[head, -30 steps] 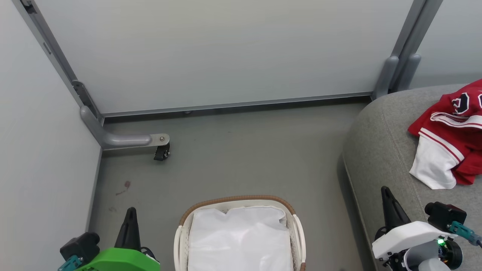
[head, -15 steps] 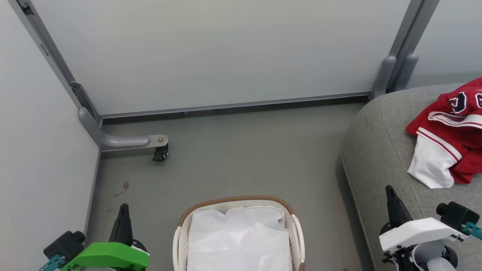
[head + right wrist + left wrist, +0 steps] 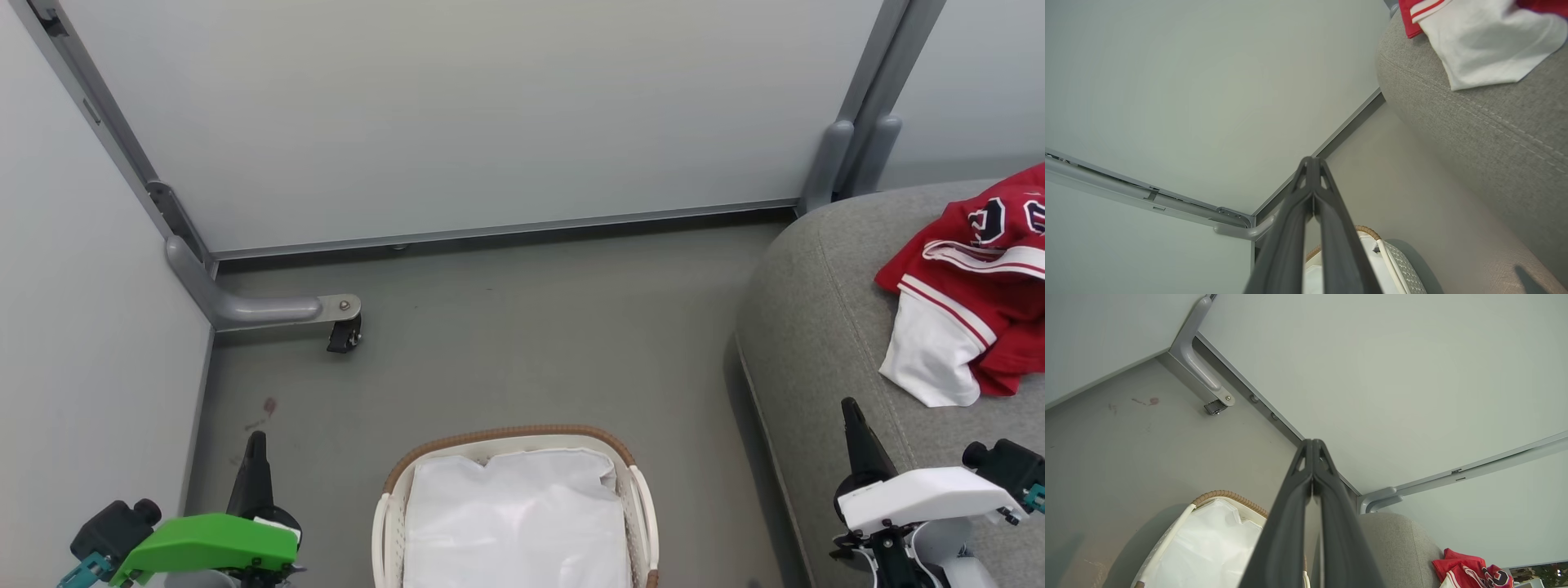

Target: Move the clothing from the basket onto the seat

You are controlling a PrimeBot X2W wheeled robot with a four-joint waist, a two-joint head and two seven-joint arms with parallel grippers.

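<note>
Left gripper (image 3: pixel 256 445) fingers pressed together, empty; right gripper (image 3: pixel 851 410) likewise. Clothing (image 3: pixel 984 273) near seat (image 3: pixel 816 327) corner, numerals unreadable.

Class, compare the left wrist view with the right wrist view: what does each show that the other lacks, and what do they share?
Left wrist view, not the right: the left gripper, shut, a caster wheel and a red floor stain. Right wrist view, not the left: the right gripper, shut, and a stitched seam. Both: the basket, the seat and the clothing lying on it.
</note>
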